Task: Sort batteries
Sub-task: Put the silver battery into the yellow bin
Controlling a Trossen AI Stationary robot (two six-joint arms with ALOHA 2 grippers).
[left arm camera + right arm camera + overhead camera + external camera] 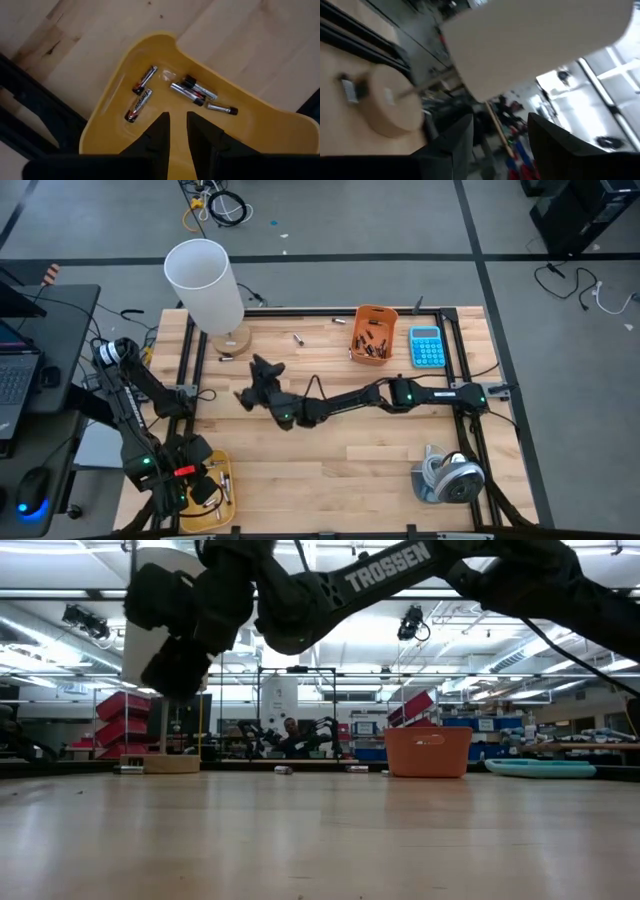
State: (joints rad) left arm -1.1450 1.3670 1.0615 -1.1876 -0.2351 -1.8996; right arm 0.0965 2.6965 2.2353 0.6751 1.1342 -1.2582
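Several batteries point(145, 92) are lying loose in the yellow tray point(260, 130) at the table's front left corner; more dark ones are sitting in the orange bin point(374, 334) at the back of the table point(340, 465), and a few loose cells are lying on the wood between the bin and the lamp base point(229, 341). The left gripper point(177, 122) is hovering directly above the yellow tray, its fingers standing a narrow gap apart with nothing between them. The right gripper point(500, 127) is reaching across the middle of the table toward the lamp, raised off the wood, its fingers spread and gripping nothing. The white lampshade point(204, 282) is leaning over the round wooden base. A blue calculator point(427, 347) is sitting just beside the orange bin.
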